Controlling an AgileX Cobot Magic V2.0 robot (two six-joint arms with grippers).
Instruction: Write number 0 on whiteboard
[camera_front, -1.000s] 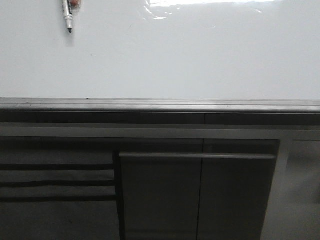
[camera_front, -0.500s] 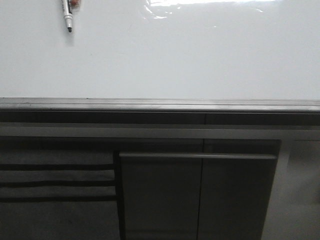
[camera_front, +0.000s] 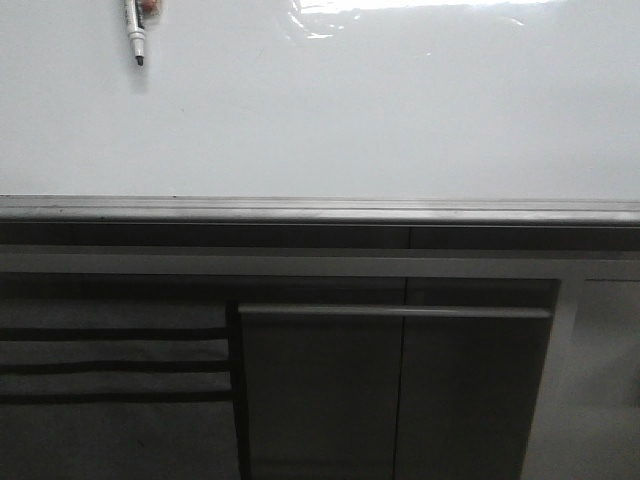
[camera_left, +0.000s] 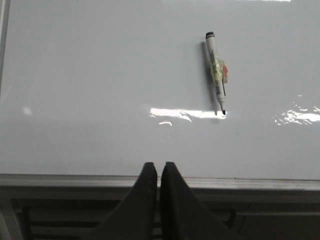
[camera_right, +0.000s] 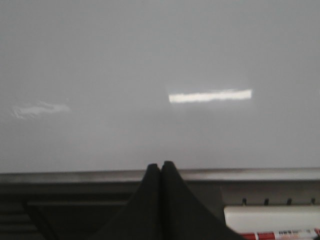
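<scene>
Not started: we see no 0 on the whiteboard (camera_front: 380, 110).
Marker (camera_left: 216, 72) lies ungrasped; left gripper (camera_left: 156, 172) and right gripper (camera_right: 160, 170) both closed, empty.

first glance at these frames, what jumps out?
The whiteboard fills the upper half of the front view, bare of any writing, with a glare patch along its top edge. One marker pen lies on it at the upper left, uncapped tip pointing toward the board's grey lower edge. Both the left gripper and right gripper are shut and empty, near that edge.
</scene>
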